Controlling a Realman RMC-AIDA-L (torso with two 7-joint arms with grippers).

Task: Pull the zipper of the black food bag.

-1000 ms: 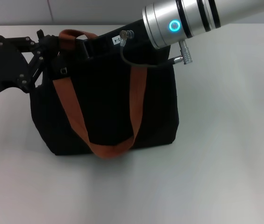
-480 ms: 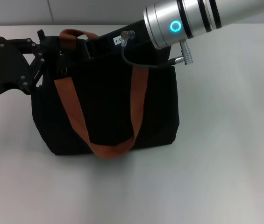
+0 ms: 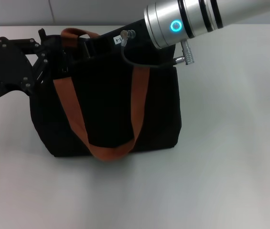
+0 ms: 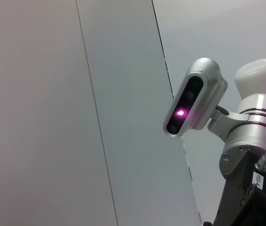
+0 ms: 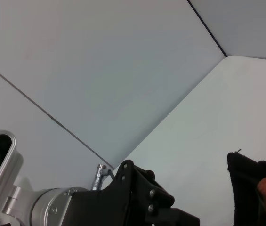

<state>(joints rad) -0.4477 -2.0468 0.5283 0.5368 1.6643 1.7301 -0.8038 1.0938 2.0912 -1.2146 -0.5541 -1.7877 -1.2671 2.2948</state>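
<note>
The black food bag [image 3: 106, 105] stands upright on the white table, and its rust-brown straps [image 3: 70, 109] hang over its front. My left gripper [image 3: 48, 50] is against the bag's upper left corner, beside the strap's top. My right gripper [image 3: 94, 45] reaches in from the upper right and lies along the bag's top edge, its tip dark against the fabric. The zipper pull is hidden among the black gripper parts and the bag's top. The right wrist view shows a corner of the bag [image 5: 248, 188] and the left gripper's body [image 5: 142, 197].
The white table [image 3: 230, 143] spreads out around the bag, with a pale wall behind it. My right arm's silver wrist [image 3: 182, 21] and its cable [image 3: 144, 64] hang over the bag's top right. The left wrist view shows the right arm's wrist camera [image 4: 194, 103].
My right arm has shifted slightly to the left along the bag's top. The left gripper and the bag's upper left corner have hardly moved.
</note>
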